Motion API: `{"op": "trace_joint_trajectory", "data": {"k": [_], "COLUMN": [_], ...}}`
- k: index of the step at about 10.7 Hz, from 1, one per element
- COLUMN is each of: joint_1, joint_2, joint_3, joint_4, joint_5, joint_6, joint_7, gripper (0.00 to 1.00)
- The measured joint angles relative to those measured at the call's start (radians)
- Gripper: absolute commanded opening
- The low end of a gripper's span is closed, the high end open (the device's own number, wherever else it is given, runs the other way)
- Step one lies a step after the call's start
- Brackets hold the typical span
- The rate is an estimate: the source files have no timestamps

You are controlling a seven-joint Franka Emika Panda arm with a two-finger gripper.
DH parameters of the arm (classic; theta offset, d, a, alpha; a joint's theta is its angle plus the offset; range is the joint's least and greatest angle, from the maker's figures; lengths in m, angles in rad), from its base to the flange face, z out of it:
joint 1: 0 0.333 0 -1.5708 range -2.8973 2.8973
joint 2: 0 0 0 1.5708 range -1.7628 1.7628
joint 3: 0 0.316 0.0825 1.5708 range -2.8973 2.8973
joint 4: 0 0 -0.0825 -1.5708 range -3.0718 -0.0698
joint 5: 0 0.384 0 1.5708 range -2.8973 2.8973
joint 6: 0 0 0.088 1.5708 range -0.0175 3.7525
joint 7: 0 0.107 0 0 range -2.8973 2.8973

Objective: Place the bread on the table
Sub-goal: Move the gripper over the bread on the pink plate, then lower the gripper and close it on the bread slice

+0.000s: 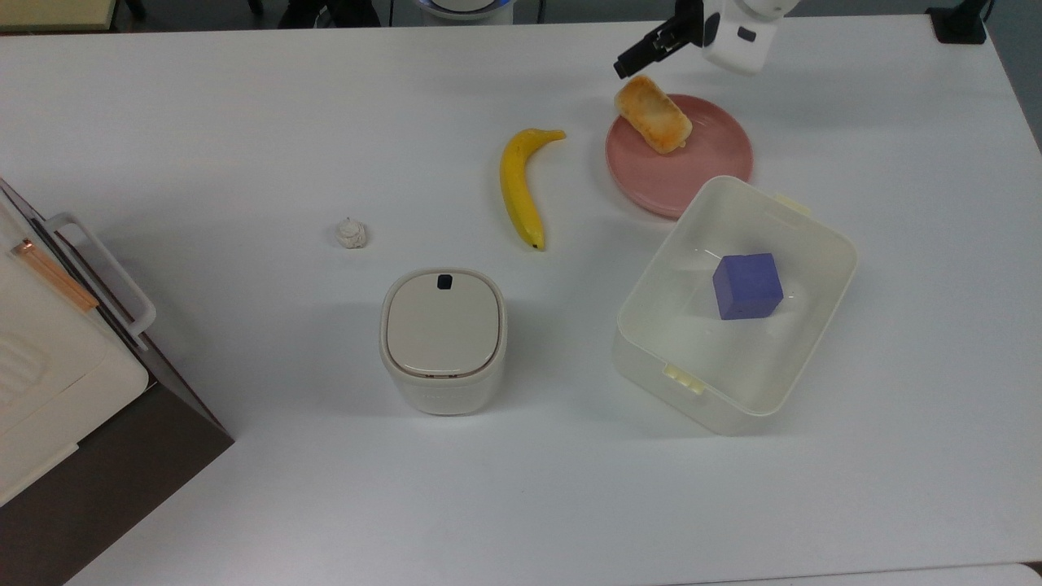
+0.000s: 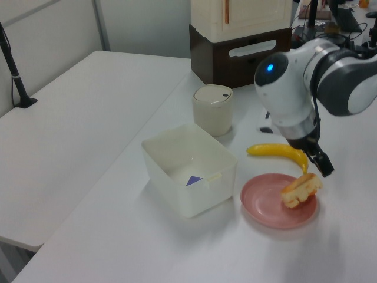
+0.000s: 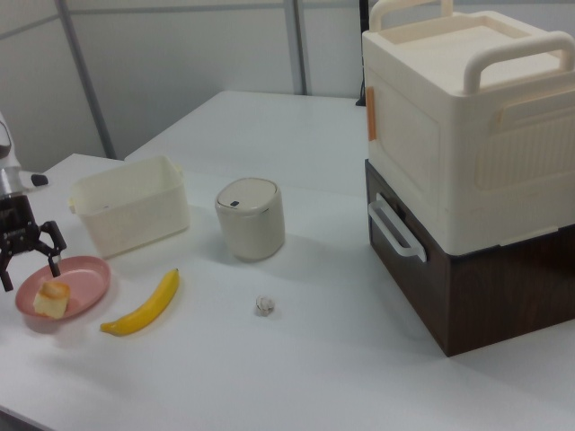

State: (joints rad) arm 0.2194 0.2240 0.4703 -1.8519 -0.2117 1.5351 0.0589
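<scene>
Hovering just above the bread (image 1: 653, 114), which leans on the far rim of the pink plate (image 1: 700, 167) with its long axis diagonal in the top view, the pincer (image 3: 30, 254) hangs open and empty, bare worktop (image 1: 244, 122) alongside.
</scene>
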Motion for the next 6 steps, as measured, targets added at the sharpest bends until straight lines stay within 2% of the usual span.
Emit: {"op": "trace_joint_trajectory", "data": {"k": [3, 4, 5, 6], "joint_1": [0.034, 0.034, 0.032, 0.029], "joint_2": [0.092, 0.117, 0.137, 0.149], "joint_3": [0.0, -0.001, -0.002, -0.003], "joint_4": [0.0, 0.001, 0.002, 0.004], "joint_5": [-0.047, -0.056, -0.075, -0.087], "joint_6": [0.0, 0.0, 0.0, 0.0], "joint_7": [0.038, 0.043, 0.045, 0.045], "gripper": [0.99, 0.87, 0.7, 0.46]}}
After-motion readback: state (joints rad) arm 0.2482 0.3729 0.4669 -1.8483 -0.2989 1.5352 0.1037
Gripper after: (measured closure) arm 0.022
